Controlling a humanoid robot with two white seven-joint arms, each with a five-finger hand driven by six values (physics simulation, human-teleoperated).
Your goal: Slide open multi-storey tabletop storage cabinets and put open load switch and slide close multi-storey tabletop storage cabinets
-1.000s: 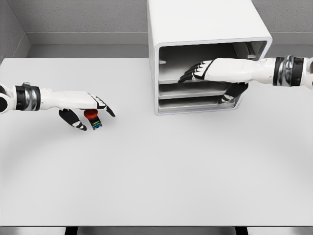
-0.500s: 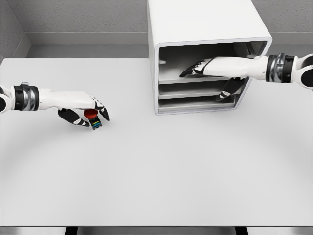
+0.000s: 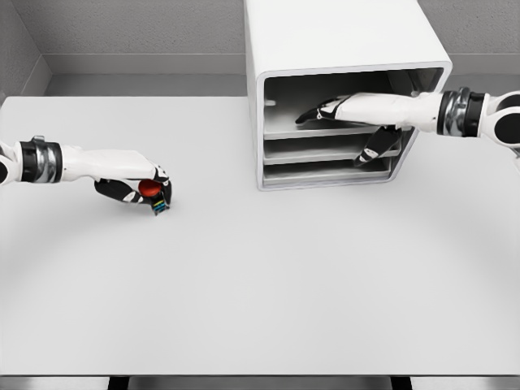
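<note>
My left arm comes in from the left edge, low over the flat white tabletop, and my left hand sits out on the table's left part with its fingers curled down around the small load switch with a red round button and a dark body showing green and blue bits. The red button sits in the hollow between my thumb and fingers, and the coloured lower end pokes out just past my fingertips on the right; I cannot tell whether its base touches the table or is lifted off it. The switch is well apart from the white boxy three-storey tabletop storage cabinet with rounded corners, which stands at the far middle-right of the table with its front open toward me and grey shelves showing inside. My right arm enters from the right edge, and my right hand reaches into the cabinet's top storey, fingers stretched out flat and pointing left above the upper shelf, with the thumb hanging down in front of the middle storey. It holds nothing.
</note>
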